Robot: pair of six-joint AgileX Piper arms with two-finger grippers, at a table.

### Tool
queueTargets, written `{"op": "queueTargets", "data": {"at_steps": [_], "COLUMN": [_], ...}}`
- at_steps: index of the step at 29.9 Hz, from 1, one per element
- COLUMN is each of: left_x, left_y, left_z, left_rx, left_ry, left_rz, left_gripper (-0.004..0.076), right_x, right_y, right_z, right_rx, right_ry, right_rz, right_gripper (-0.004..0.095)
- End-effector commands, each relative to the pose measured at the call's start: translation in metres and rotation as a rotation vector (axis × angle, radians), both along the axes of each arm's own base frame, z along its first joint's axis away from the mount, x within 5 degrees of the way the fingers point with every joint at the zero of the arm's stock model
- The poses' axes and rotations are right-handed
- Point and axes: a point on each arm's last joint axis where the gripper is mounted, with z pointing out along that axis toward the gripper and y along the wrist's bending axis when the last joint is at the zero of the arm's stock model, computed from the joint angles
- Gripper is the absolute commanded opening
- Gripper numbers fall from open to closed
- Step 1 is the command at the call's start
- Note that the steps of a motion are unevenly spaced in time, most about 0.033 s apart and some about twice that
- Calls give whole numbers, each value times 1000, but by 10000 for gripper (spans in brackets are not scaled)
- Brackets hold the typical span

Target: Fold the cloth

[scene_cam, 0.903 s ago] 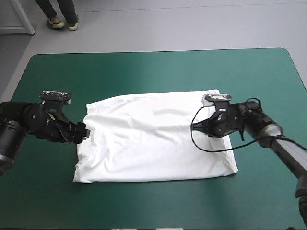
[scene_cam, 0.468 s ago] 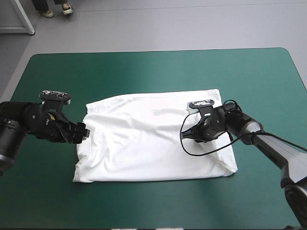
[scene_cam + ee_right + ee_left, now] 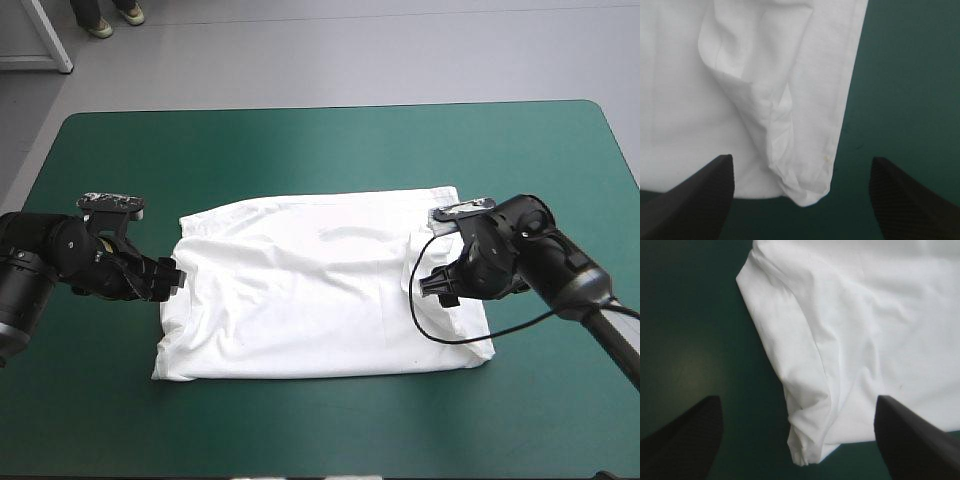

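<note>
The white T-shirt (image 3: 300, 290) lies flat as a folded rectangle in the middle of the table. My left gripper (image 3: 172, 278) hangs well above the table at the shirt's left edge, open. In the left wrist view (image 3: 797, 400) a rumpled fold of the T-shirt (image 3: 880, 315) lies ahead between the black fingers (image 3: 685, 435), held by nothing. My right gripper (image 3: 440, 288) hovers over the shirt's right part, open. In the right wrist view (image 3: 801, 157) a creased corner of the T-shirt (image 3: 680, 100) lies loose between the spread fingers (image 3: 695, 195).
The teal-green cover (image 3: 300, 150) stretches wide around the shirt on every side, out to the table's far edge and both rounded corners. Nothing else stands on it.
My right gripper, shut earlier, has opened. It reached inward over the shirt, then drew back to the right. The left arm has stayed in place.
</note>
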Motion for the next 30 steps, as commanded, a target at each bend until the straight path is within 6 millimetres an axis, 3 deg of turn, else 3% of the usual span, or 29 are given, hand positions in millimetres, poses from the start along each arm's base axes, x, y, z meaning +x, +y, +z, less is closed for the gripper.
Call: {"op": "queueTargets", "data": {"at_steps": [1, 8, 12, 17, 26, 30], "left_x": [-12, -30, -29, -23, -5, -11], "left_y": [2, 3, 1, -2, -13, -11], "left_z": [0, -66, -94, -119, -135, -152], "left_rx": [0, 14, 2, -26, -120, -103], "left_ry": [33, 260, 295, 334, 304, 351], "left_rz": [25, 52, 63, 69, 36, 42], "left_gripper": [598, 598, 598, 571, 368, 299], "right_x": [-23, -43, -48, -52, -52, -48], "right_y": [-10, -19, -20, -23, -26, -23], "right_z": [27, 45, 45, 22, -23, -40], "right_rx": [57, 103, 126, 88, 6, -15], "right_ry": [-76, -146, -141, -74, 3, 67], "right_rz": [-8, -22, -23, -34, -36, -37], "right_gripper": [714, 714, 714, 714, 714, 714]}}
